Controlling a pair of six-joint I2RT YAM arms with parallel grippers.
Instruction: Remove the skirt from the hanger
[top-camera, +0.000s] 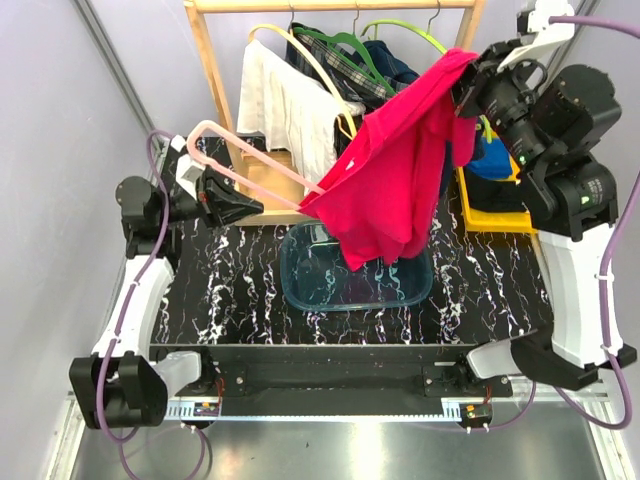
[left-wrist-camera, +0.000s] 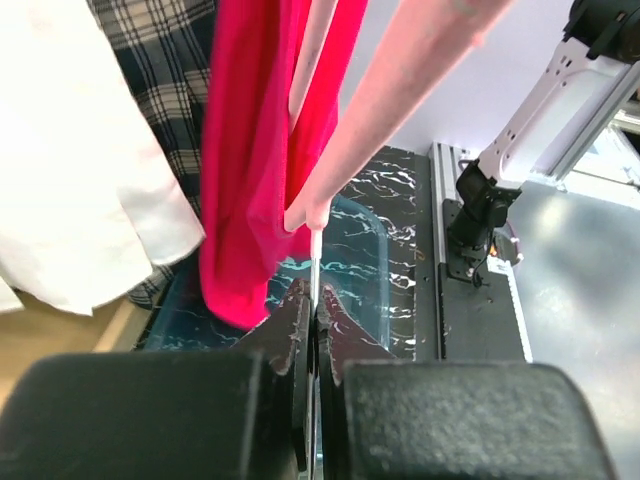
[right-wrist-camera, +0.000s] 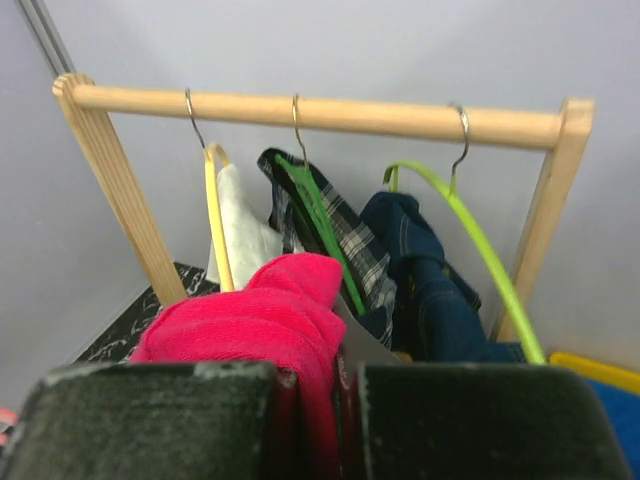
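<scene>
Wooden rack (top-camera: 206, 62) holds plaid garment (right-wrist-camera: 360, 250) on dark green hanger (right-wrist-camera: 320, 215). Left gripper (left-wrist-camera: 313, 300) pinches pink hanger (left-wrist-camera: 400, 90); right gripper (right-wrist-camera: 343, 400) pinches red skirt (top-camera: 400, 170).

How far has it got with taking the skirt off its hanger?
It is well under way: the red skirt is off the wooden rail and partly off the pink hanger, both arms at work on it. In hand: the left gripper is shut on the pink hanger and the right gripper on the red skirt still partly on it. Left: slipping the last of the skirt off and letting it go.
</scene>
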